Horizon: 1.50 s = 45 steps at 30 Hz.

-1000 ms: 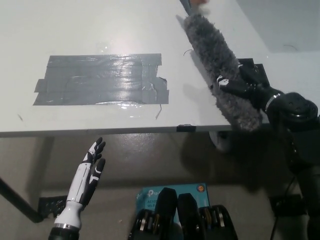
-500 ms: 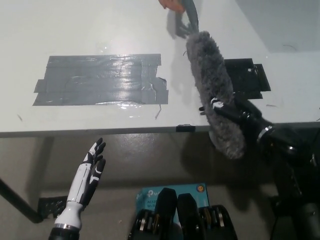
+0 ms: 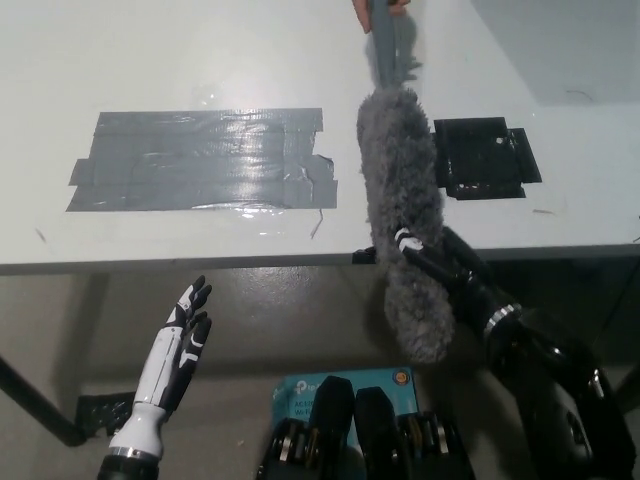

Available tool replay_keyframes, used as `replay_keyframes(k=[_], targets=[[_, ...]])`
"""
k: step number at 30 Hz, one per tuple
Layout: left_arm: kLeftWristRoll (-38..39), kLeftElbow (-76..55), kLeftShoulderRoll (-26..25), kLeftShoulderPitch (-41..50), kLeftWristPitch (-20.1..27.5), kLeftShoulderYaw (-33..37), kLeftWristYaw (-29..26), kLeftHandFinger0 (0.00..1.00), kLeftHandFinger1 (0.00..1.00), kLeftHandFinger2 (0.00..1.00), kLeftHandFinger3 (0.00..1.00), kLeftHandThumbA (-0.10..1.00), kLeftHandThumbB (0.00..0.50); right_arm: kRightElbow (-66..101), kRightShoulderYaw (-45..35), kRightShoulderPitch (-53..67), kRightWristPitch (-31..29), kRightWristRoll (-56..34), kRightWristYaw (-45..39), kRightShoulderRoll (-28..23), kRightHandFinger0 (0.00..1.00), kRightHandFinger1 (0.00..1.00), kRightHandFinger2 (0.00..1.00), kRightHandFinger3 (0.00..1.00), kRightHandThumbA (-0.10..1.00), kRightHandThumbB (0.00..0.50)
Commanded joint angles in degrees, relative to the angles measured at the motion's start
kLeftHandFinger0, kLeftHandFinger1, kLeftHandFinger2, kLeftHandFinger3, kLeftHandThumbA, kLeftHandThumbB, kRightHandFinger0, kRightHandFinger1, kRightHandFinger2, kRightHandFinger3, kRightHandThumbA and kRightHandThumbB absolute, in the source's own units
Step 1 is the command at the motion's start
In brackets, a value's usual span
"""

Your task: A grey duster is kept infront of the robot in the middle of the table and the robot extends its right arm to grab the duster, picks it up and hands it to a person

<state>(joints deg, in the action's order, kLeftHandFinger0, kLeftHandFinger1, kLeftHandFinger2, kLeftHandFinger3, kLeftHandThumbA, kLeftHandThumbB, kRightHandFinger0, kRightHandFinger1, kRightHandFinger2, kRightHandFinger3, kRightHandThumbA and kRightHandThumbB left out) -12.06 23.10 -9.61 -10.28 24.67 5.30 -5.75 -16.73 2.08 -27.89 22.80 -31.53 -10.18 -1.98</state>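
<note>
The grey fluffy duster (image 3: 400,190) stands almost lengthwise in the head view, its lower end hanging past the table's front edge. My black right hand (image 3: 438,268) is shut on its lower middle from the right side, fingers pressed into the fluff. At the top edge a person's hand (image 3: 378,5) holds the duster's thin grey handle (image 3: 385,40). My white left hand (image 3: 178,348) rests open at the lower left, below the table edge, holding nothing.
A large patch of grey tape (image 3: 200,160) is stuck on the white table (image 3: 150,60). A black patch (image 3: 482,160) lies right of the duster. A blue-labelled box (image 3: 345,385) sits on the floor below.
My right arm has swung left and towards me with the duster, turning it from a slant to nearly lengthwise. The person's hand at the top still holds the handle.
</note>
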Motion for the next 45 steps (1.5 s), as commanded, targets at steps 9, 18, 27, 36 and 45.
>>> replay_keyframes(k=[9, 18, 27, 36, 45], targets=[[0.0, -2.1, -1.1, -2.7, 2.3, -0.7, 0.0, 0.95, 1.0, 1.0, 1.0, 1.0, 0.217, 21.3, 7.7, 1.8, 4.1, -36.5, 14.7, 1.6, 0.0, 0.46, 0.88, 1.0, -0.1, 0.066], [0.0, -2.2, -1.2, -3.0, 2.3, -0.7, 0.3, 0.94, 1.0, 1.0, 1.0, 1.0, 0.216, 21.3, 8.5, 1.6, 4.1, -39.3, 16.2, 0.8, 0.0, 0.46, 0.86, 1.0, -0.1, 0.079], [0.6, -2.0, -1.1, -3.3, 2.2, -0.9, 0.8, 0.93, 1.0, 1.0, 1.0, 1.0, 0.228, 21.6, 8.8, 0.9, 4.1, -41.8, 18.2, 0.1, 0.0, 0.47, 0.88, 1.0, -0.1, 0.073], [0.7, -2.1, -1.0, -3.5, 2.2, -1.0, 1.1, 0.92, 1.0, 1.0, 1.0, 1.0, 0.226, 22.8, 9.6, 1.1, 4.1, -44.1, 20.2, -1.1, 0.35, 0.9, 1.0, 1.0, 0.08, 0.246], [0.1, -2.3, -1.1, -3.7, 2.1, -1.0, 1.1, 0.91, 1.0, 1.0, 1.0, 1.0, 0.218, 23.8, 10.3, 2.7, 4.1, -43.1, 10.3, -2.9, 1.0, 1.0, 1.0, 1.0, 0.68, 0.499]])
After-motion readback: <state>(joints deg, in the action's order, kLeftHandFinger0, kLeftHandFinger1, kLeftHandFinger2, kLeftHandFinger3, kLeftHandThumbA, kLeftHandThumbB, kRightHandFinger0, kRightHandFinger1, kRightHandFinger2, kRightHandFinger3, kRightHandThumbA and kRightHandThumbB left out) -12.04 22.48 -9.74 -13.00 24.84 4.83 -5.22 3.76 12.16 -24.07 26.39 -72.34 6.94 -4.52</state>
